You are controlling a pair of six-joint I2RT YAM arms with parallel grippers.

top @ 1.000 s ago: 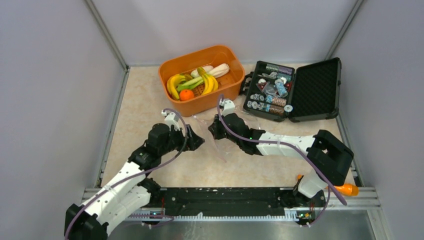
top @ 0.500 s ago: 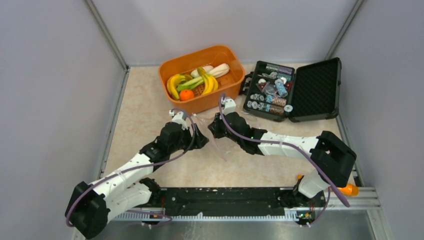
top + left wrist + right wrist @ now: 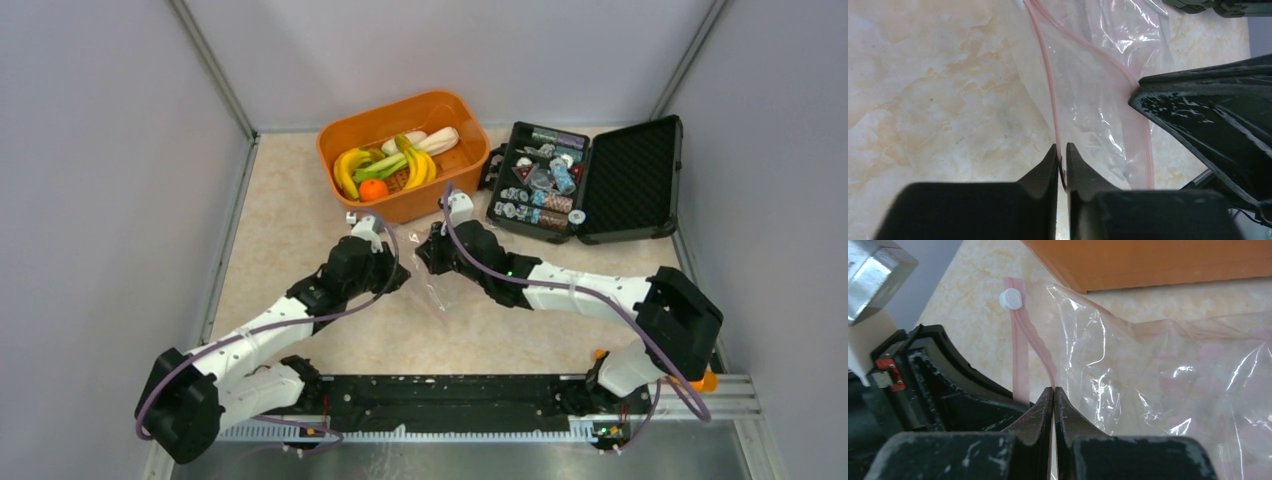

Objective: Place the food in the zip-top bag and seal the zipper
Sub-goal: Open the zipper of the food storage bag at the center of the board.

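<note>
On beige marbled table [image 3: 290, 230] between grey walls [image 3: 100, 200], left gripper [image 3: 1062, 155] and right gripper [image 3: 1054, 390] pinch the zipper [image 3: 1048, 85].

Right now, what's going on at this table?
Both arms are holding the clear bag by its mouth, just in front of the orange basket. The left tool is pinched on one pink zipper strip; the right tool pinches the pink edge as well. The bag looks empty, and the food sits in the basket, none bagged yet.
</note>
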